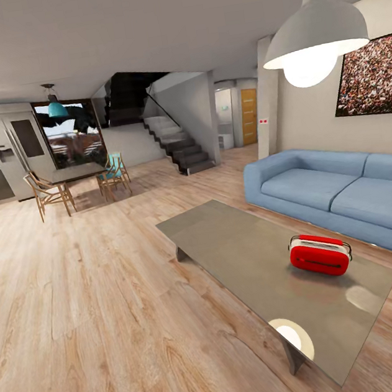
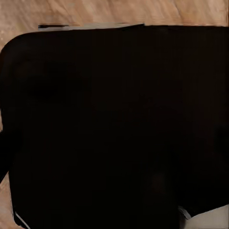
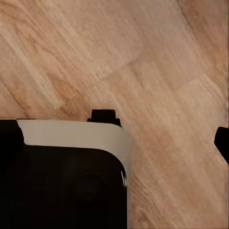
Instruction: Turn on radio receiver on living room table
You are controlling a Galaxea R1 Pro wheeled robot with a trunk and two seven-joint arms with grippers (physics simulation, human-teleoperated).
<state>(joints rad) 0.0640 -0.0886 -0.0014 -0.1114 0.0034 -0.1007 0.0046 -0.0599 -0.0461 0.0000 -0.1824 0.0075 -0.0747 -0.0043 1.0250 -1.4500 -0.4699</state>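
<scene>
Radio receiver [image 1: 320,255] sat on the table [image 1: 241,246], toward the near right part of the top, on the side closest to the sofa [image 1: 340,193]. Red body, white end panel, thin loop handle along its top; it lay slightly angled to the table's long edge. Dial could not be made out from the head view.

Table was low, long, with a glossy grey top that reflected the pendant lamp [image 1: 314,30] as a bright round patch near its closest corner. Blue sofa stood just beyond the table against the beige wall, under a crowd photo [image 1: 372,77]. Light wood plank floor [image 1: 80,301] ran back to a dining table [image 1: 76,172] with wooden chairs, a staircase [image 1: 175,142] and a large window behind them.

Left wrist view was taken up by a dark, rounded body, with a strip of plank floor along one edge; left pincer state could not be told. Right wrist view showed plank floor past a black housing with a pale rim; right pincer state could not be told either.
</scene>
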